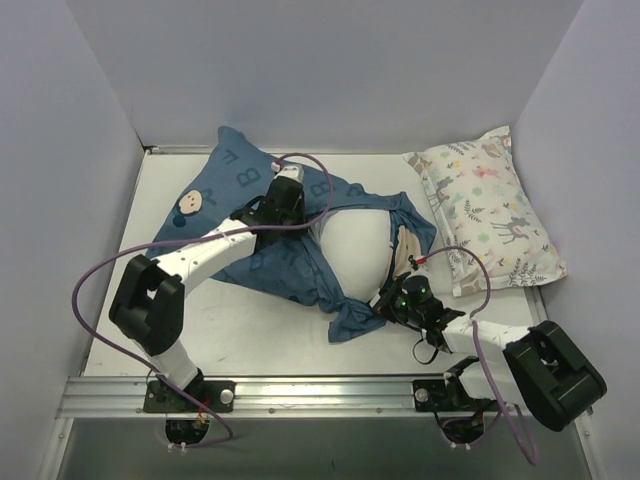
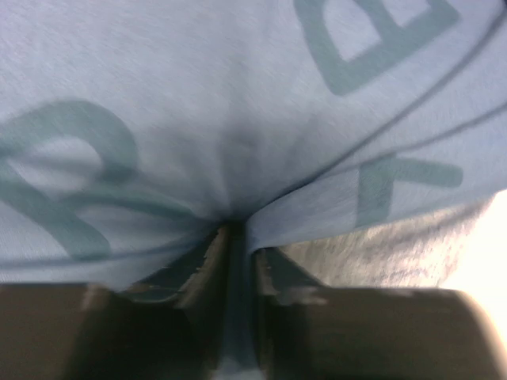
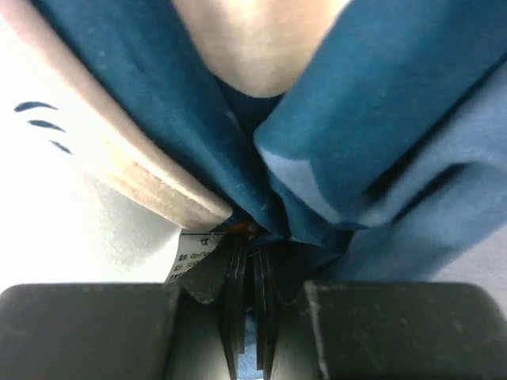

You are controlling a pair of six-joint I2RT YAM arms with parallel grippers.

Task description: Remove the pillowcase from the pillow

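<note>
The dark teal-blue pillowcase (image 1: 240, 180) with printed letters lies bunched across the table's middle. The plain white pillow (image 1: 352, 248) shows through its opening. My left gripper (image 1: 288, 212) is opening on a fold of the pillowcase (image 2: 238, 142) at its far side. My right gripper (image 1: 393, 298) is shut on the pillowcase's near edge (image 3: 356, 119), beside a white care label (image 3: 192, 255) and a beige trim (image 3: 135, 166). The white pillow also shows in the right wrist view (image 3: 253, 39).
A smaller white pillow with pastel deer-and-leaf print (image 1: 488, 208) lies at the far right. White walls close the table at left, back and right. A metal rail (image 1: 320, 395) runs along the near edge by the arm bases.
</note>
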